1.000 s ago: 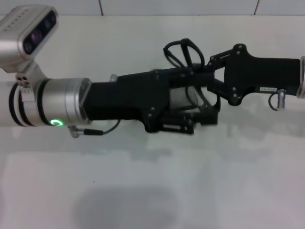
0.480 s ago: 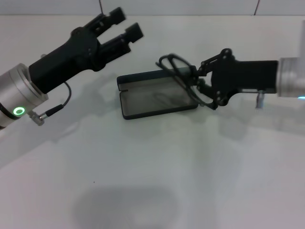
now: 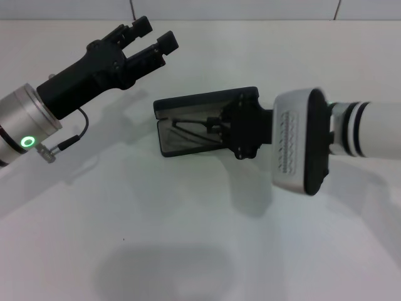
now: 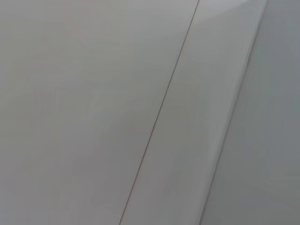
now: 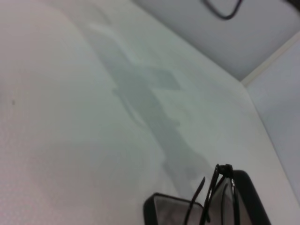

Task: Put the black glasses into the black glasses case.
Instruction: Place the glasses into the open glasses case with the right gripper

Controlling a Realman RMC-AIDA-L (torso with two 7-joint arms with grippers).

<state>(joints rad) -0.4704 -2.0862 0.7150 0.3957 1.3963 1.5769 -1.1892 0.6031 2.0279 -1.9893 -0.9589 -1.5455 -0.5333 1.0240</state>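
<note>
Change: half a second ago the right arm held the black glasses [image 3: 199,125] above the black glasses case [image 3: 203,100]; its wrist has since rolled over the case's right end, and the glasses are still held just above the open case.
Black glasses: thin black frame with slender temple arms, held over the case's grey lining.
Black glasses case: open, lid raised along its far edge, resting on the tabletop [image 3: 188,238].
Right pincer [image 3: 235,132]: at the case's right end; it grips the black glasses.
Left pincer [image 3: 152,36]: raised to the left of and beyond the case, fingers spread, holding nothing.
Tabletop: plain white, shadowed near the case.
Room: pale wall beyond the case.
</note>
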